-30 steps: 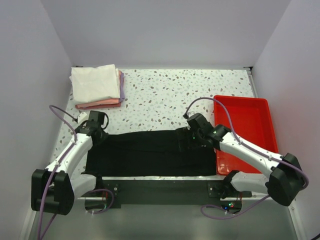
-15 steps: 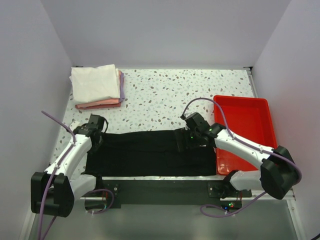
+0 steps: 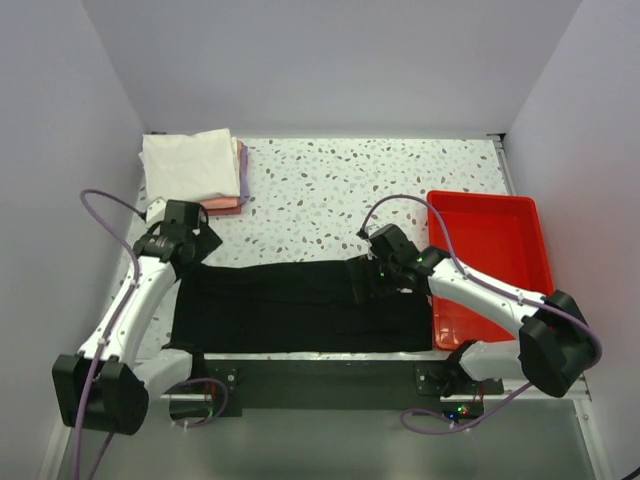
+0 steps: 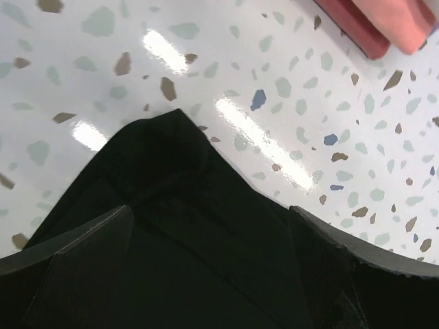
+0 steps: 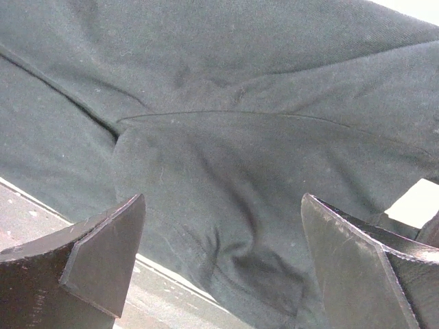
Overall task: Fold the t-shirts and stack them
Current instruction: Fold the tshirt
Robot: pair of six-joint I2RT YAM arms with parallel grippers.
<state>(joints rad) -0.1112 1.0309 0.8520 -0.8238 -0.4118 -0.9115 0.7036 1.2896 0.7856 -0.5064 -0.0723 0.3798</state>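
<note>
The black shirt lies as a long, part-folded band on the bench. The stack (white over pink and lavender) sits beyond its far-left corner. The left gripper hovers at that corner and the right gripper over its far edge, both jaws spread and empty. Probably left: crosswise folds, then stacking.

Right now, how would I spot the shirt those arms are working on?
Find the speckled white table. Along its near edge lies a long black cloth t-shirt. Unlike the stack of folded white and pink shirts in the far left corner, it is dark and spread out.
</note>
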